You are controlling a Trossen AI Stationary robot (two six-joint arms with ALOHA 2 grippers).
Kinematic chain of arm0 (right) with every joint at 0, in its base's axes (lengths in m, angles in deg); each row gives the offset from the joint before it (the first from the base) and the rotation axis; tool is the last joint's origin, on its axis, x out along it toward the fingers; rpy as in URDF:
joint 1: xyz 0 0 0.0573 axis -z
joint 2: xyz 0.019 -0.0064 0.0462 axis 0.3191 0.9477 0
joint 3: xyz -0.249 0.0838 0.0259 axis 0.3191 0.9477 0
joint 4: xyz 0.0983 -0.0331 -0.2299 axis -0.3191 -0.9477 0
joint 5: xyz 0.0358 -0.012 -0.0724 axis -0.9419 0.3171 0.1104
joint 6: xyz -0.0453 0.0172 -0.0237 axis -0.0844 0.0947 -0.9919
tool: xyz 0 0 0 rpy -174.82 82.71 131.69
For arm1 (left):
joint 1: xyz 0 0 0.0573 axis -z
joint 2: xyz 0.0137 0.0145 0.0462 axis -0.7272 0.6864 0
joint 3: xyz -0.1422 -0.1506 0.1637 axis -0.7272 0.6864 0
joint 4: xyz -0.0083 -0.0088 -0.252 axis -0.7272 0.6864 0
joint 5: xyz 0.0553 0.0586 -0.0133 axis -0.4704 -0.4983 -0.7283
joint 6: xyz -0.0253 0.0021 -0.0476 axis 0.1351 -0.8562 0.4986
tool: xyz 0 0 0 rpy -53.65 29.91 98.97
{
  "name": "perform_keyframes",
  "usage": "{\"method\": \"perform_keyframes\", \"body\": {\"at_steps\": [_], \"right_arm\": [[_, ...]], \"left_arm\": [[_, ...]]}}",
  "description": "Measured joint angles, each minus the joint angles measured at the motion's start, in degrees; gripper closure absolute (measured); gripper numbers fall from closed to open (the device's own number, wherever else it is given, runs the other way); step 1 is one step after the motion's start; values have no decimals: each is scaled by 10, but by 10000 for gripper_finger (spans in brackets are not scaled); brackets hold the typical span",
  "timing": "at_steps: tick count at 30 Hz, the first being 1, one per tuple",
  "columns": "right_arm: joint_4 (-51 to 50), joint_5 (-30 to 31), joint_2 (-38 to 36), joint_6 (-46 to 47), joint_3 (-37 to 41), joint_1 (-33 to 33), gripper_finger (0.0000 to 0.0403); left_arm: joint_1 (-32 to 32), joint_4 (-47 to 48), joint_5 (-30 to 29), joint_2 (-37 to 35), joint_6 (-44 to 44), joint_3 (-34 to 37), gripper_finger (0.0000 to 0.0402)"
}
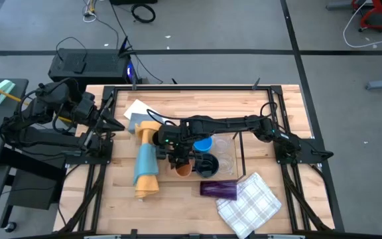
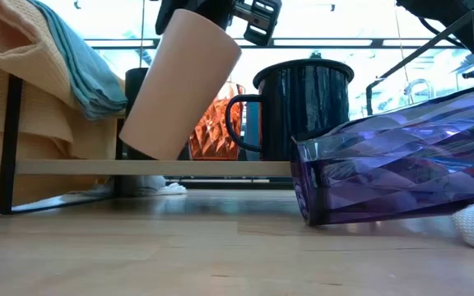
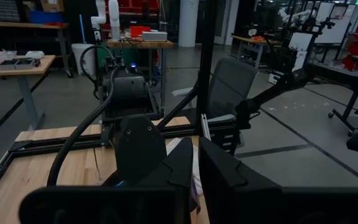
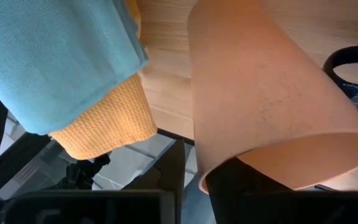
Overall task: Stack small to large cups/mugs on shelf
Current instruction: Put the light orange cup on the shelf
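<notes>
A peach cup (image 2: pixel 179 82) hangs tilted, rim up, over the left end of the black rod shelf (image 1: pixel 243 154). My right gripper (image 4: pixel 194 186) is at the cup's rim, open a little, one finger on each side of the wall. On the shelf stand an amber cup (image 2: pixel 217 123), a dark handled mug (image 2: pixel 303 103), a blue cup (image 1: pixel 203 143) and clear glasses (image 1: pixel 223 151). A black cup (image 2: pixel 135 86) shows behind the peach one. A purple tumbler (image 2: pixel 401 156) lies on its side on the table in front. My left gripper (image 3: pixel 194 180) is shut on nothing, raised at the table's left edge. My right gripper has one finger (image 4: pixel 247 190) inside the peach cup and one outside, astride the rim wall (image 4: pixel 199 168). It comes slanting down from above. A thin gap shows between the outer finger and the wall. The cup leans tilted, its base (image 2: pixel 151 152) low over the shelf.
Yellow and blue cloths hang over the shelf's left end, close to the peach cup. A checked cloth (image 1: pixel 247 202) lies at the near right and flat sheets (image 1: pixel 138 111) at the far left. The table frame's black rails (image 1: pixel 274 106) run along the edges.
</notes>
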Motion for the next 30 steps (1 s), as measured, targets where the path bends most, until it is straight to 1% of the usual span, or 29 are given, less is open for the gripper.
{"method": "perform_keyframes", "body": {"at_steps": [5,13,22,30], "right_arm": [[0,19,0,2,0,0,337],[1,47,0,7,0,-3,349],[25,56,0,-2,0,-3,350],[46,62,0,4,0,-3,346]], "left_arm": [[0,0,0,0,0,0,371],[0,0,0,0,0,0,378],[0,0,0,0,-1,0,366],[0,0,0,0,-2,0,374]]}}
